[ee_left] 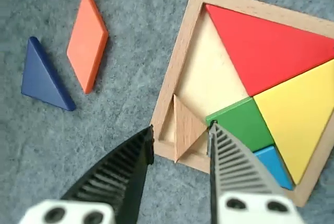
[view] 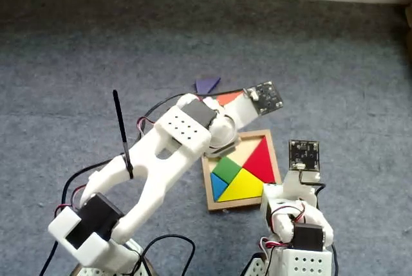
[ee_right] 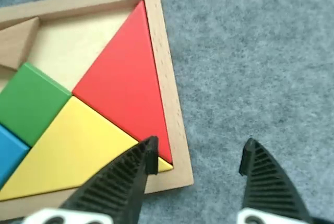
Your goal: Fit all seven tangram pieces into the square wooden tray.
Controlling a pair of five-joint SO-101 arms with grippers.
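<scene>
The square wooden tray holds a red triangle, a yellow triangle, a green square and a blue piece. A plain wooden triangle lies askew in the tray by its rim. My left gripper is open astride that triangle, one finger outside the rim and the other at the triangle's corner. An orange parallelogram and a dark blue triangle lie on the carpet beside the tray. My right gripper hangs open over the tray's corner, by the red triangle.
The tray lies on grey-blue carpet between the two arms. The left arm stretches across its far corner, with the dark blue triangle and orange piece just beyond. Black cables trail near the arm bases.
</scene>
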